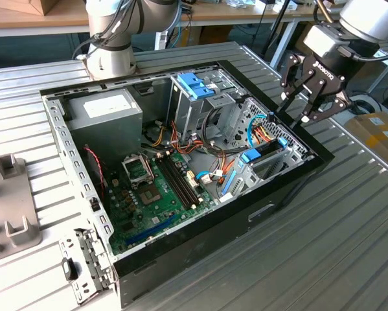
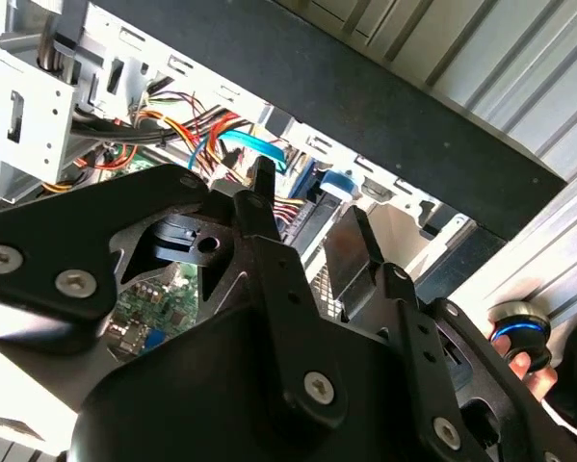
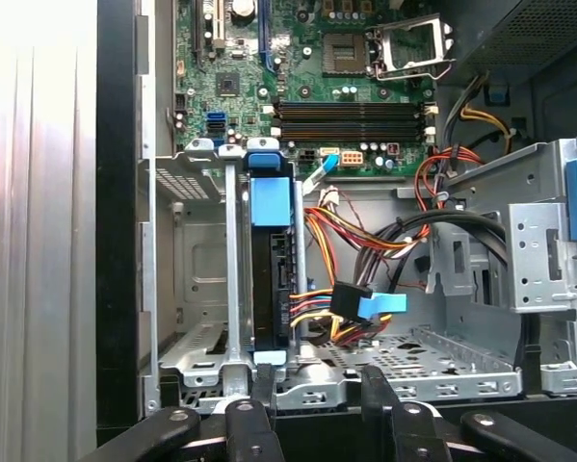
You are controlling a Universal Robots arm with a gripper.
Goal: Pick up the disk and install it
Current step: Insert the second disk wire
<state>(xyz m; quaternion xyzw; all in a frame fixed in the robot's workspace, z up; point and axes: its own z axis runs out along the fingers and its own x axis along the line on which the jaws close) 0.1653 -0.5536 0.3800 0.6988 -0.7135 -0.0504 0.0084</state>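
Hand (image 1: pixel 296 111) fingers apart, empty, hovering over case (image 1: pixel 200 246) edge at 3 o'clock. Disk (image 3: pixel 271 260) sits upright on edge in drive bay (image 3: pixel 201 289), blue carrier tab showing.

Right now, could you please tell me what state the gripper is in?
Gripper: open and holding nothing, above the computer case's edge by the drive bay, where the disk sits.

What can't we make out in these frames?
First wrist view: the label face of the flat disk in a blue plastic frame is hidden by grey metal bay rails; seating depth unclear.
Second wrist view: green motherboard mostly blocked by black pincer.
Exterior view: grey robot arm cut off by the top edge.
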